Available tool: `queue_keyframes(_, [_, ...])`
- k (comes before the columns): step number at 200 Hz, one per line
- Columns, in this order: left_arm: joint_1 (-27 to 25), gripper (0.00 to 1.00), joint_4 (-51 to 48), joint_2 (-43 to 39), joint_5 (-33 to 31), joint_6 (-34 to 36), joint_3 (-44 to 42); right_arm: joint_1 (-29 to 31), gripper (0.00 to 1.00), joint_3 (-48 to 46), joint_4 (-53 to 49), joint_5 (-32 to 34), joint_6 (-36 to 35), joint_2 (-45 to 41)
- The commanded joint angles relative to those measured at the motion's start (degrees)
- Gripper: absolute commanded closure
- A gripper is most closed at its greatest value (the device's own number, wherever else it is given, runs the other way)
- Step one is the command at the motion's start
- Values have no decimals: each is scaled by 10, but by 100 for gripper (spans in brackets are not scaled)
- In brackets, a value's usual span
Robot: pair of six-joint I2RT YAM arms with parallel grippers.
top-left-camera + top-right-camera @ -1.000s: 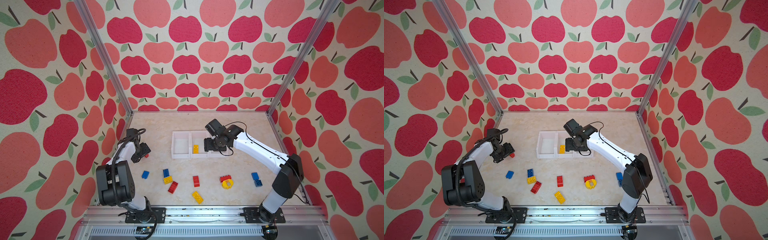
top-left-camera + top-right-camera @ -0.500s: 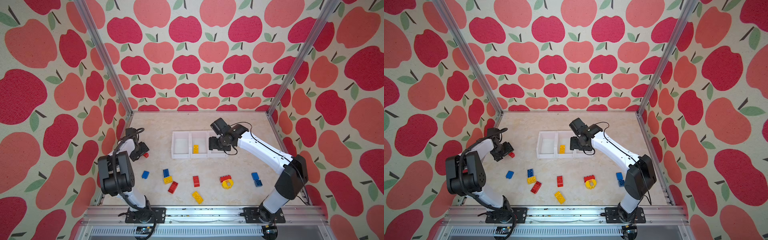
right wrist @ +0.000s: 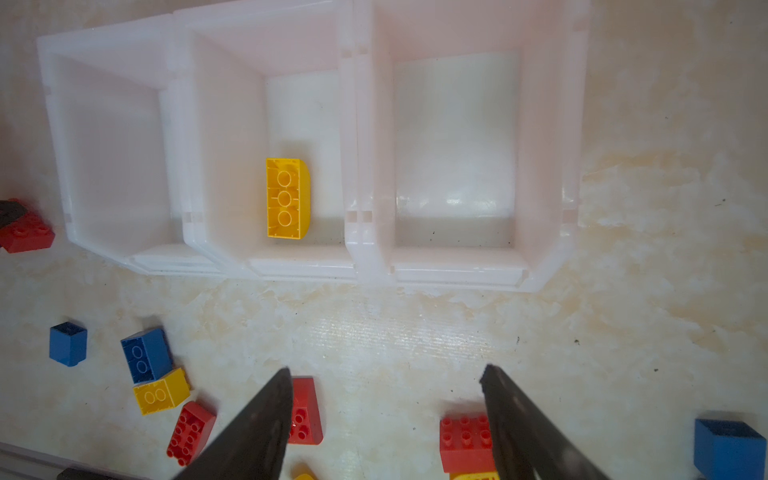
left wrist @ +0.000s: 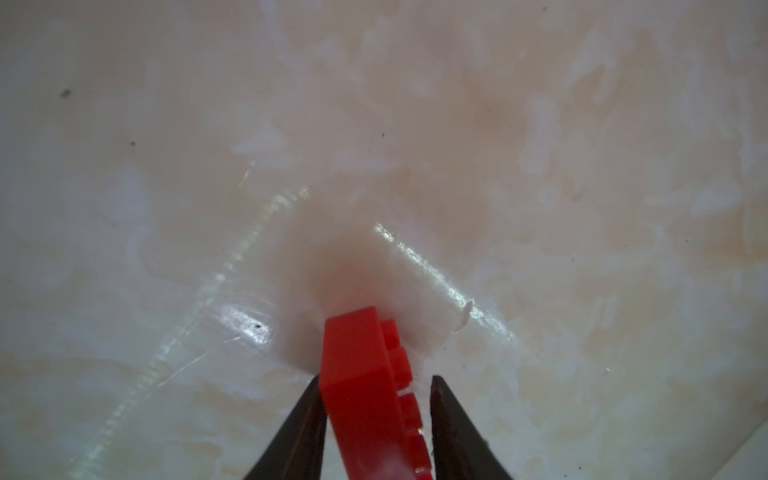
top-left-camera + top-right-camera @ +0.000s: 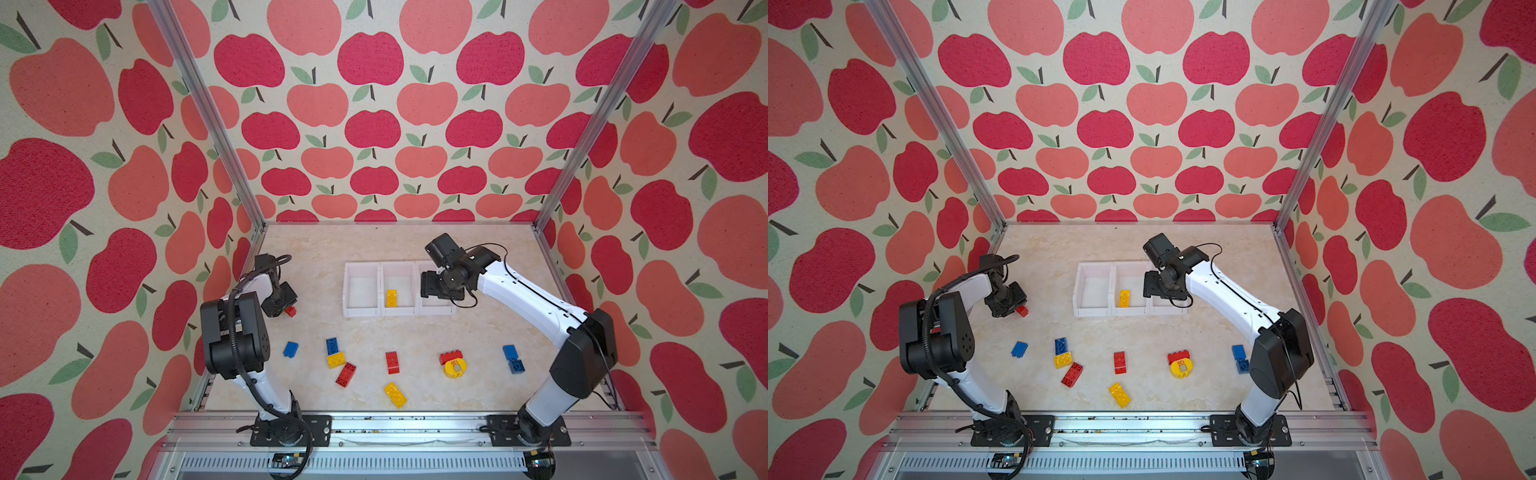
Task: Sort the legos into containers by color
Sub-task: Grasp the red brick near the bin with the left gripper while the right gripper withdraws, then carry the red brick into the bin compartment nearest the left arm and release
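My left gripper (image 4: 374, 376) is shut on a red lego (image 4: 357, 374) lying on its side on the floor by the left wall; both top views show the gripper (image 5: 282, 305) and the lego (image 5: 291, 311) (image 5: 1022, 310). The white containers (image 5: 361, 266) (image 3: 303, 266) stand in a row mid-floor. A yellow lego (image 5: 391, 298) (image 3: 287, 198) lies in the middle bin; the outer bins show nothing inside. My right gripper (image 5: 436, 286) (image 3: 384, 374) hangs open and holds nothing above the right bin's front.
Loose legos lie in front of the bins: blue (image 5: 291, 349), blue (image 5: 332, 345) beside yellow (image 5: 336, 360), red (image 5: 345, 375), red (image 5: 392, 362), yellow (image 5: 395, 394), red (image 5: 451, 357) against a round yellow piece (image 5: 454, 368), blue (image 5: 513, 359). Patterned walls enclose the floor.
My left gripper's jaws have closed in on the red lego. My right gripper has drifted slightly to the right over the bins, still open.
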Motion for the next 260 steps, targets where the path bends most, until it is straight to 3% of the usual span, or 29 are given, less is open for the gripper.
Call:
queue_keyframes(1, [-9,68,-15,9,0,4,14,-4,26,-11,-15,-7,-4,-15])
queue_keyframes(56, [-35,88,-23,-34,-8,8,-7,-5,26,-38,-10,-2,6,-38])
queue_keyframes(120, [-99,90,-61,-168,-21,6,-19,-6,26,-86,-8,12,20,-84])
queue_keyframes(182, [-220,90,-80,-288,-31,-43,-14,-10,26,-143,2,13,41,-130])
queue_keyframes(226, [-317,90,-64,-262,-30,-51,30,-19,26,-159,6,13,44,-148])
queue_keyframes(260, [-361,90,-36,-201,-27,-50,58,-24,26,-162,7,16,45,-157])
